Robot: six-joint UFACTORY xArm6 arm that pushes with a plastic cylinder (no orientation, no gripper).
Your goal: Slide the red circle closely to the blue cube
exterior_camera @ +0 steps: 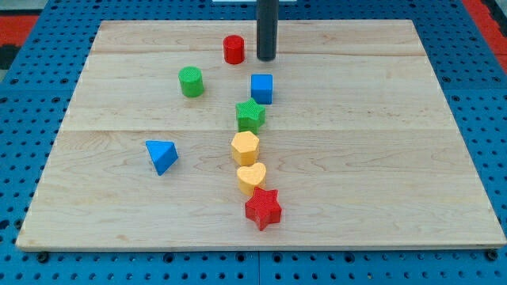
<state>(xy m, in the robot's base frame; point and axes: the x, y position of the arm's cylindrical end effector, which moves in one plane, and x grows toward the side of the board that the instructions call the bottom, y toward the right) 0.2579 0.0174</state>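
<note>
The red circle point(233, 49) is a short red cylinder near the top middle of the wooden board point(380, 158). The blue cube point(262, 89) sits below it and a little to the right, with a clear gap between them. My tip point(266, 58) comes down from the view's top and stands just right of the red circle, apart from it, and above the blue cube.
A green cylinder point(191, 81) lies left of the blue cube. A green star point(250, 115), a yellow hexagon point(245, 148), a yellow heart point(251, 178) and a red star point(263, 209) run downward below the cube. A blue triangle point(162, 155) lies at left.
</note>
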